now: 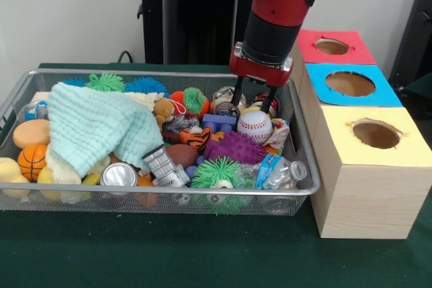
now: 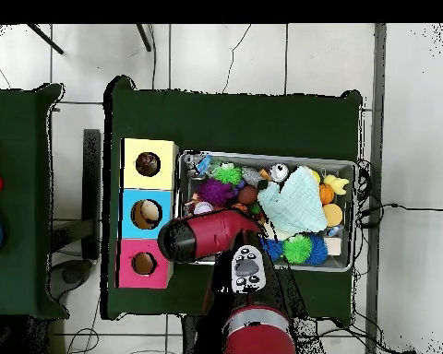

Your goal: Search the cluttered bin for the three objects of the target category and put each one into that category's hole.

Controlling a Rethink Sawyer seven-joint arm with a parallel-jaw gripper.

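The white baseball with red stitching (image 1: 255,125) lies at the right end of the wire mesh bin (image 1: 305,166), just under the black two-finger gripper (image 1: 254,102). We see its fingers apart and holding nothing. We judge they may catch the baseball.

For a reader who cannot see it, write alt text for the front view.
A red robot arm's open gripper hangs just above a baseball in a cluttered wire bin, beside three wooden boxes with red, blue and yellow holed tops.
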